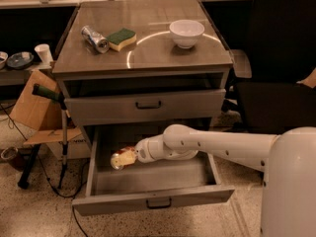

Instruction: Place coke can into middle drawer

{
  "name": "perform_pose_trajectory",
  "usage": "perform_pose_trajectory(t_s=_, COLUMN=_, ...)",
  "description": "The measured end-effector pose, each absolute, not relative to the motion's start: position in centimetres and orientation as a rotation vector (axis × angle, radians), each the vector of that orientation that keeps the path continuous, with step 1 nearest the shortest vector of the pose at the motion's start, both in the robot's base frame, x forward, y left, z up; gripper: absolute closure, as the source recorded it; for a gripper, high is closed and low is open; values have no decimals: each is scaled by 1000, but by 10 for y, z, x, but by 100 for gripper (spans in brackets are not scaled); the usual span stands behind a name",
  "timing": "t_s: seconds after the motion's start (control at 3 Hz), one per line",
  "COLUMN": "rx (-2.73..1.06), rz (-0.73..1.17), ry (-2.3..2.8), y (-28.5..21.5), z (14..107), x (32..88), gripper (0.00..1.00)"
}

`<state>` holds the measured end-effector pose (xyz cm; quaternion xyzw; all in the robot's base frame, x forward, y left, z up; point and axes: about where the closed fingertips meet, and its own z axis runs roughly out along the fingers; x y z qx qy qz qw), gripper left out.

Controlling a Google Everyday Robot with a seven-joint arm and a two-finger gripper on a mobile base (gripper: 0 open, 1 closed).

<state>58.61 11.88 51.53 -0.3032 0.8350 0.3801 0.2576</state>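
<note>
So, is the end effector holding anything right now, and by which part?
No: the end effector, inside the open middle drawer, is opening at the coke can; its silver end points left.

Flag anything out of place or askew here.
The silver can lies tipped on its side on the cabinet top beside the sponge. The hand is opening at the coke can inside the open middle drawer.

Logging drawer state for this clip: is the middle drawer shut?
No, the middle drawer stands pulled out, and the gripper reaches into its left part with the coke can at its tip.
</note>
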Motion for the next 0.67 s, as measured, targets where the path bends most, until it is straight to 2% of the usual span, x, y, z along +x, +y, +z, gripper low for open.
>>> perform_pose_trajectory(t_s=0.33, rx=-822, rz=1031, ry=2264, y=119, z=515, x=586, gripper=0)
perform_pose_trajectory(t_s=0.67, rx=-822, rz=1031, ry=2264, y=119, z=515, x=586, gripper=0)
